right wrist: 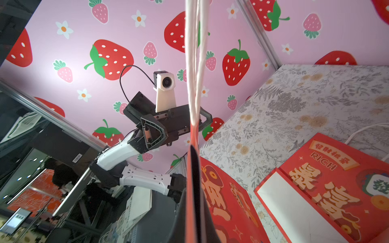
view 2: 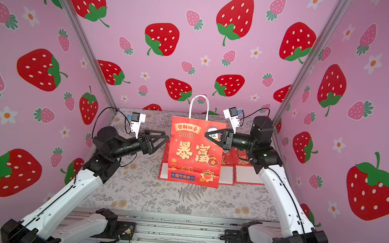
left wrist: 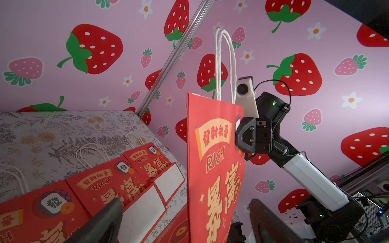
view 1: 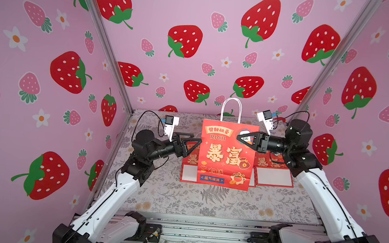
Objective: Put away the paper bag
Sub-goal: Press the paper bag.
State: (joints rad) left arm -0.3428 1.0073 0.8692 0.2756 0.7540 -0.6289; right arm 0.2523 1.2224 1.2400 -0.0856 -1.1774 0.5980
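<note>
A flattened red paper bag [view 1: 226,153] [view 2: 195,151] with gold characters and white twisted handles [view 1: 231,106] hangs upright over the middle of the table. My right gripper [view 1: 239,138] [view 2: 207,135] is shut on the bag's upper right edge. In the right wrist view the bag's thin red edge [right wrist: 188,178] runs between the right gripper's [right wrist: 192,155] closed fingers. My left gripper [view 1: 196,138] [view 2: 166,135] stands open at the bag's left edge at mid-height. In the left wrist view the bag [left wrist: 214,168] sits between the left gripper's [left wrist: 185,203] spread fingers without touching them.
Several identical red bags lie flat in a row on the floral tablecloth [view 1: 206,200] behind the hanging one [view 1: 273,167] [left wrist: 117,185] [right wrist: 328,189]. Strawberry-print walls close in on the left, back and right. A metal rail [view 1: 203,228] runs along the front edge.
</note>
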